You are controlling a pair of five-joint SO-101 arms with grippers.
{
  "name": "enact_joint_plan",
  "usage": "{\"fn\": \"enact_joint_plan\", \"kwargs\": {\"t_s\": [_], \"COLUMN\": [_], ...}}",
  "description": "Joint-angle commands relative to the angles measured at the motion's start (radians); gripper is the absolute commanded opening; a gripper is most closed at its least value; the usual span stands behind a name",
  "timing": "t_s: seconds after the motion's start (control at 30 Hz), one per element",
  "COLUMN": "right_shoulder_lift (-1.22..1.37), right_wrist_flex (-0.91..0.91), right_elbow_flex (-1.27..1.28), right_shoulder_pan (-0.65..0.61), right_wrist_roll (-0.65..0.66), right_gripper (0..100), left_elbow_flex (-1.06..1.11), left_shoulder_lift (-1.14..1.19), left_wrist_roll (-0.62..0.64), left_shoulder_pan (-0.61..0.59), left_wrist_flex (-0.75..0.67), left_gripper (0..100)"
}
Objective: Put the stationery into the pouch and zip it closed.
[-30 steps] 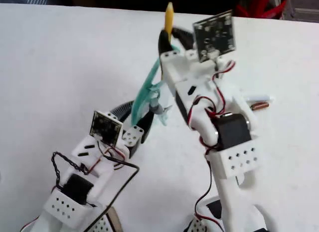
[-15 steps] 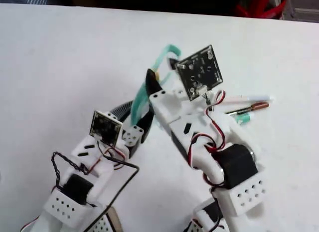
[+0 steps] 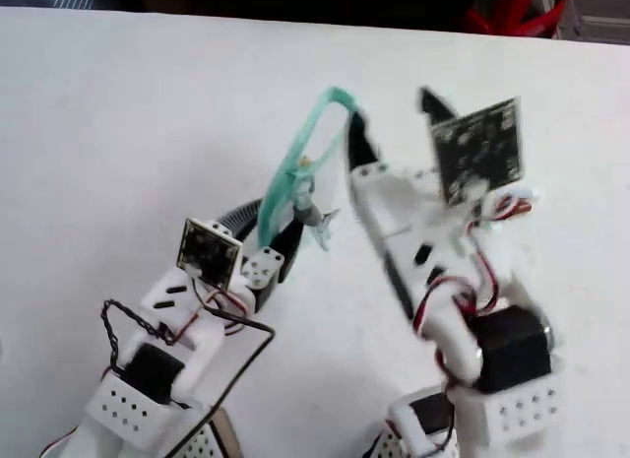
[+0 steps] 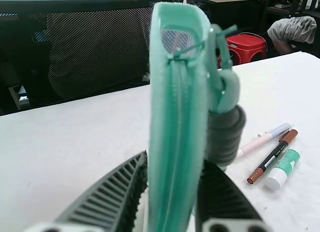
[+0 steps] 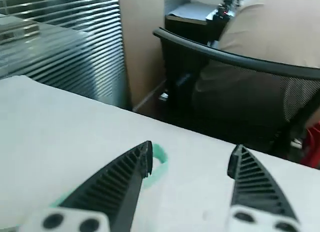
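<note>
The pouch (image 3: 295,172) is teal and stands on its long edge above the table (image 3: 118,113), leaning away from the arms, with a loop at its far upper end. The left gripper (image 3: 281,231) pinches it near the lower end. In the left wrist view the pouch (image 4: 175,142) rises straight up between the two ribbed fingers (image 4: 115,192) of the left gripper (image 4: 172,164), which press on both faces. The zip pull (image 4: 220,67) hangs off one side near the top, with a grey tab (image 4: 225,134) below it. I cannot tell whether the zip is open or drawn.

The left arm (image 3: 167,320) lies low and reaches diagonally from the near left corner toward the middle of the table.

The right gripper (image 3: 389,108) sits just beside the pouch's upper end, apart from it, with its two black fingers (image 3: 354,133) spread wide and nothing between them. In the right wrist view a teal curve of the pouch (image 5: 159,162) shows beside one finger of the right gripper (image 5: 194,147). The right arm (image 3: 443,281) rises from the near edge and is stretched forward, its wrist raised above the table.

In the left wrist view, a pale pen (image 4: 262,139), a brown marker (image 4: 272,157) and a green-and-white tube (image 4: 282,164) lie together on the table, well apart from the pouch.
</note>
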Motion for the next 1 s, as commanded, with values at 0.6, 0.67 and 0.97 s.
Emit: {"fn": "enact_joint_plan", "kwargs": {"t_s": [0.6, 0.67, 0.97], "right_shoulder_lift": [1.086, 1.136, 1.257], "right_wrist_flex": [-0.002, -0.015, -0.012], "right_elbow_flex": [-0.092, -0.114, -0.199], "right_shoulder_pan": [0.397, 0.397, 0.441], "right_wrist_roll": [1.0, 1.043, 1.263], "right_gripper": [15.7, 17.9, 22.9], "left_elbow_flex": [-0.021, -0.021, -0.028], "left_shoulder_lift": [-0.005, -0.005, -0.005], "left_wrist_roll": [0.012, 0.026, 0.081], "left_shoulder_pan": [-0.045, -0.045, -0.045], "left_wrist_flex": [0.005, 0.005, 0.038], "left_gripper": [15, 15, 20]}}
